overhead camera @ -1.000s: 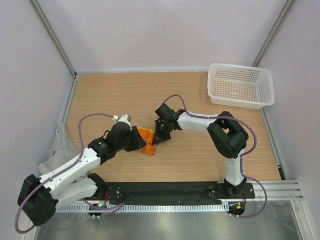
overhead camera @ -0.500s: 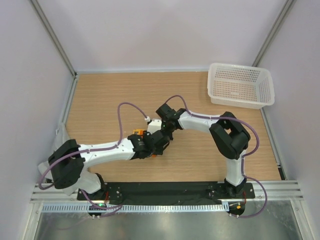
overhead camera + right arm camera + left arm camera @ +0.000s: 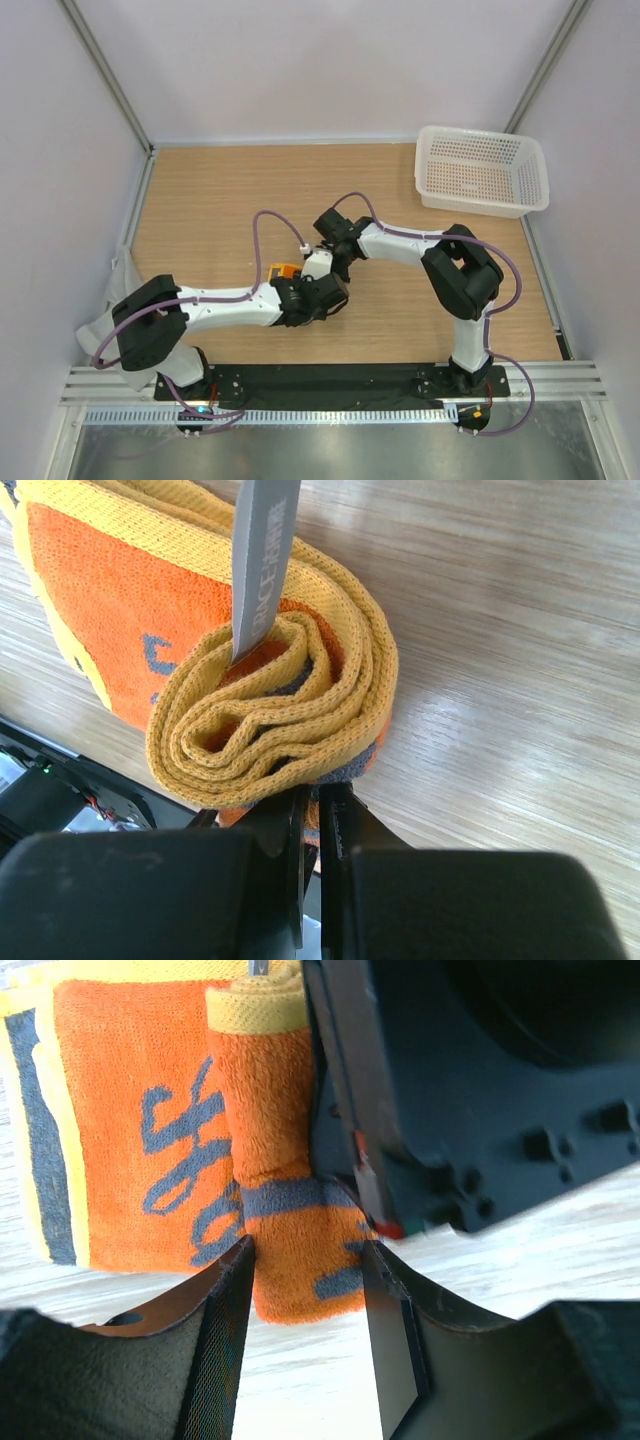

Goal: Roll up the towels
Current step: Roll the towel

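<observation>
The orange towel (image 3: 285, 272) lies mid-table, partly rolled. In the left wrist view its roll (image 3: 268, 1150) lies beside the flat part (image 3: 120, 1130). My left gripper (image 3: 305, 1325) is open, and its fingers (image 3: 225, 1340) straddle the roll's near end. My right gripper (image 3: 318, 798) is shut on the roll's yellow-edged other end (image 3: 270, 730), pinching cloth between nearly closed jaws. From above, the left gripper (image 3: 305, 284) and right gripper (image 3: 333, 266) meet at the towel. The grey towel (image 3: 120, 290) hangs crumpled at the table's left edge.
A white perforated basket (image 3: 480, 172) stands at the back right corner. A grey label strip (image 3: 262, 560) sticks out of the orange roll. The left arm's purple cable (image 3: 262, 240) loops above the table to the left of the towel.
My left arm has swung right from the towel's left side to its near side, and its open fingers now straddle the roll's end. The right gripper has stayed on the towel.
</observation>
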